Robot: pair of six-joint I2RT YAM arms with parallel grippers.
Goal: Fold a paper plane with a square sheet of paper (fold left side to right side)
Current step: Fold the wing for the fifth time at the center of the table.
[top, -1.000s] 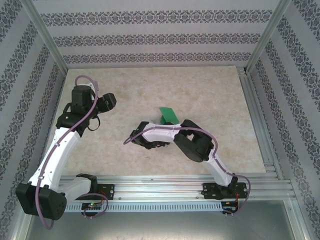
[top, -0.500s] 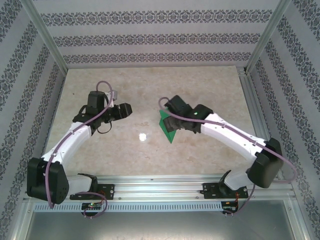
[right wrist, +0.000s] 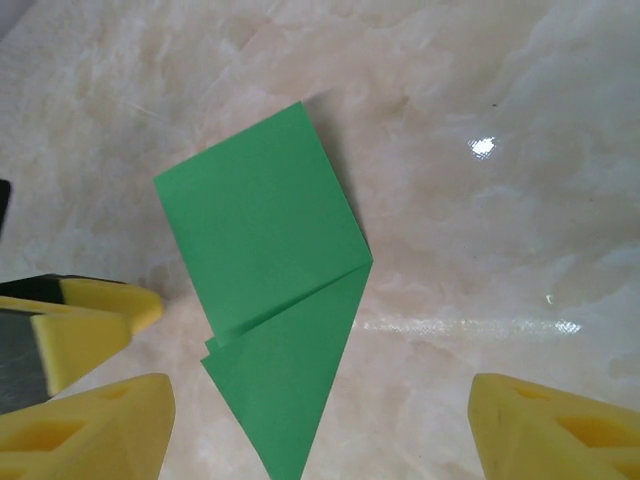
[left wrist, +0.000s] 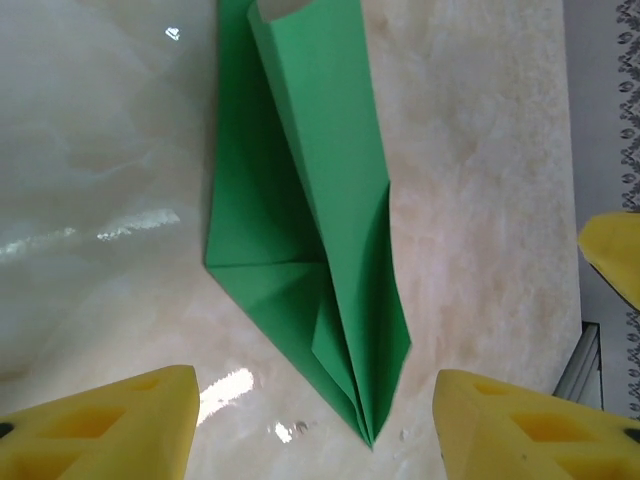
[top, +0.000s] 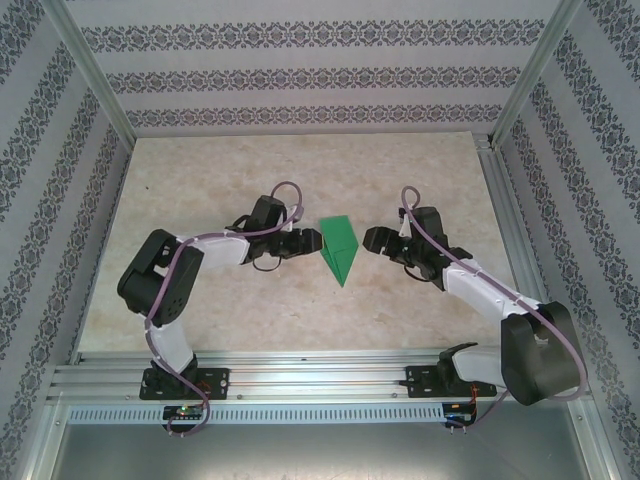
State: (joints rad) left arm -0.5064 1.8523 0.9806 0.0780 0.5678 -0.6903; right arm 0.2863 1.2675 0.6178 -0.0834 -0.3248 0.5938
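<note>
so here's where we're at: the plane [top: 338, 248] is lying on the table [top: 250, 170] a bit below the middle of the top view. It's folded into a narrow green dart, with the wide end toward the top of the frame and the sharp tip toward the bottom. We've got the left gripper [top: 306, 241] just beside its left edge and the right gripper [top: 372, 240] near its right edge, facing each other across it. As far as we can see neither one touches the paper, and both sets of jaws stand wide with nothing in them. In the left wrist view our yellow fingers [left wrist: 110, 425] sit in the two bottom corners with the dart's tip down between them at bottom centre, and the paper runs up to the top edge. We can make out layered creases there, one long flap lying over the rest and a small triangle fold on the left. In the right wrist view the fingers [right wrist: 545, 430] are in the bottom corners too, well apart. The plane sits left of centre there, a diamond-shaped layer on top and a pointed layer under it reaching the bottom edge. A yellow fingertip of the left gripper pokes in at the left edge, near the paper, and we can't tell if it touches
</note>
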